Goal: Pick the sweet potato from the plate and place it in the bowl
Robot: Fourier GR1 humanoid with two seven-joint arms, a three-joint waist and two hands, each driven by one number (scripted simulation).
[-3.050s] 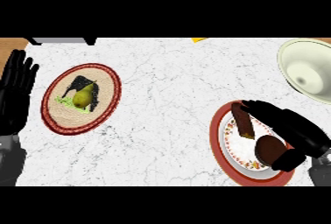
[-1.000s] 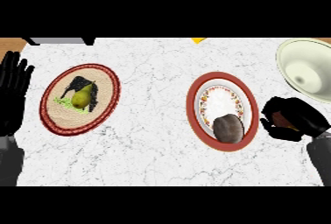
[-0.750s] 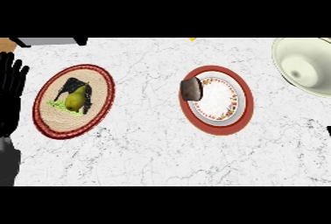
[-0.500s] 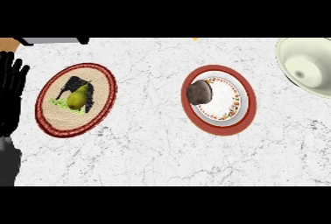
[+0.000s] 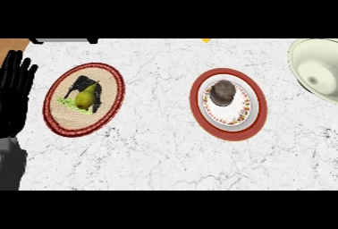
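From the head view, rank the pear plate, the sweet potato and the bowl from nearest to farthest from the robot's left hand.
Measured from the left hand, open at the left edge:
1. Pear plate, right beside it on the left.
2. Sweet potato, on the red-rimmed plate, right of centre.
3. Bowl, far right edge.

— What colours do I have around the red-rimmed plate [image 5: 228,134]?
— Dark brown sweet potato [image 5: 223,91] on its white, speckle-bordered centre; white grey-veined tabletop [image 5: 158,152]; pale cream bowl [image 5: 317,67] right of it; black left robot hand [image 5: 14,94] far left.
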